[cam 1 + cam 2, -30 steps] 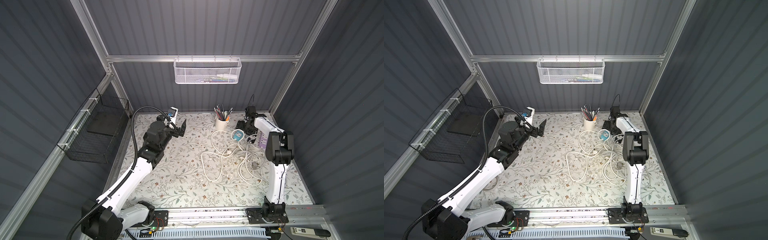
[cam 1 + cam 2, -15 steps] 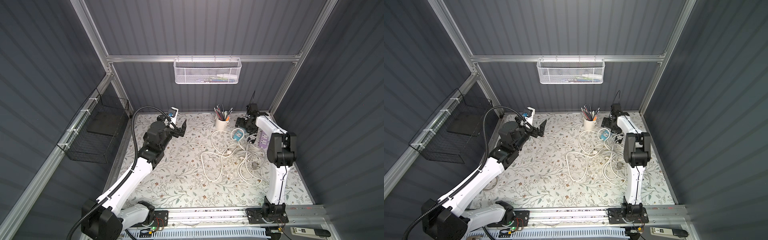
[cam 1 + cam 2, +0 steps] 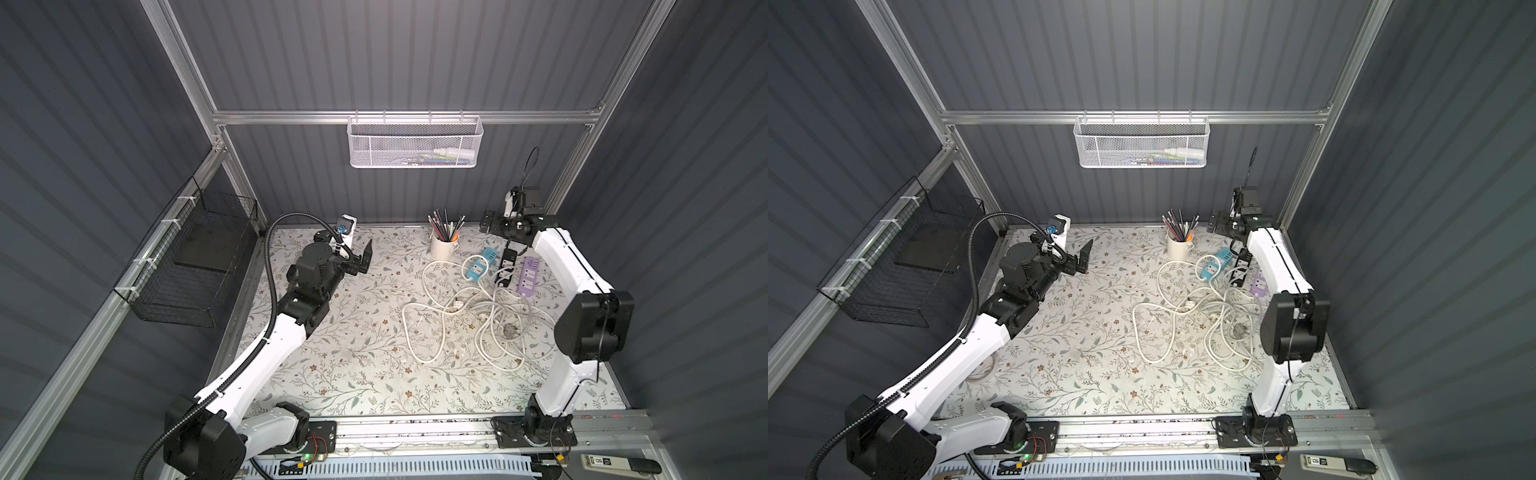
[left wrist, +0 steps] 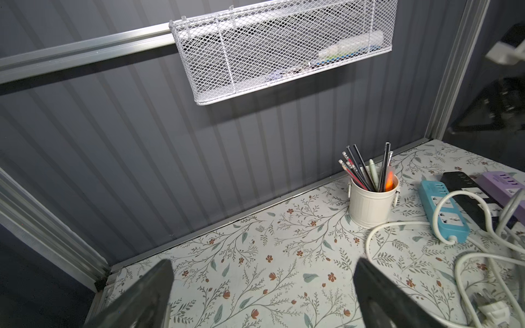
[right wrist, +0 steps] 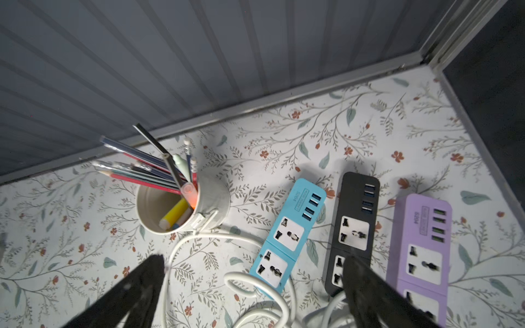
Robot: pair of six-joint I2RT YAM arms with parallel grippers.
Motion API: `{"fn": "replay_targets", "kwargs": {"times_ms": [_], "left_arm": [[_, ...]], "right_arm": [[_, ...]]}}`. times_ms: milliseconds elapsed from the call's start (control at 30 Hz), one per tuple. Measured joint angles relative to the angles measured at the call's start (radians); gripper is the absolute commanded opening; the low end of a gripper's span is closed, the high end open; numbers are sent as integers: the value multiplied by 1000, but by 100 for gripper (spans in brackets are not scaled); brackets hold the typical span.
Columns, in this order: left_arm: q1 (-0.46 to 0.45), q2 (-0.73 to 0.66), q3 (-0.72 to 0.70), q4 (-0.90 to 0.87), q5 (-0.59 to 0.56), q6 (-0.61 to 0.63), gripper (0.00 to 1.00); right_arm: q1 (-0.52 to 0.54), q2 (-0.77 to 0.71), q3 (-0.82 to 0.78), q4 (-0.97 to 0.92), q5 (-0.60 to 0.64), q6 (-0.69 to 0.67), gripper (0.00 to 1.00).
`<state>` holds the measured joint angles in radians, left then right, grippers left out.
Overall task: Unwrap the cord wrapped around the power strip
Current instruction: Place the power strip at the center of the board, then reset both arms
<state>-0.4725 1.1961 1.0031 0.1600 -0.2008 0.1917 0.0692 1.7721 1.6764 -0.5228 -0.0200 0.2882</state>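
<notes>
Right gripper (image 5: pixel 252 264) is standing wide open, gripping nothing, and is hovering above the back right corner of the table (image 3: pixel 353 353). Beneath it three strips are lying flat, side by side: the blue power strip (image 5: pixel 287 238), the black power strip (image 5: pixel 353 227) and the purple power strip (image 5: pixel 423 247). In the right wrist view the blue one is showing between the two fingers and one finger is partly covering the black one; no finger is touching either. The white cords (image 3: pixel 469 316) are lying in loose tangled loops in front of the strips, with one loop crossing the blue strip's near end. Left gripper (image 4: pixel 262 265) is likewise gaping wide and empty over bare table at the back left, well apart from the strips. Compared with a second ago, the right gripper has risen almost straight up. The left arm and the cords are sitting as before.
</notes>
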Motion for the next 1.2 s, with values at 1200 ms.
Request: {"fn": "replay_targets", "kwargs": {"times_ms": [1200], "left_arm": [[121, 280, -597, 552, -666, -166, 100]], "right_arm": [[-73, -946, -1342, 756, 391, 61, 99]]}}
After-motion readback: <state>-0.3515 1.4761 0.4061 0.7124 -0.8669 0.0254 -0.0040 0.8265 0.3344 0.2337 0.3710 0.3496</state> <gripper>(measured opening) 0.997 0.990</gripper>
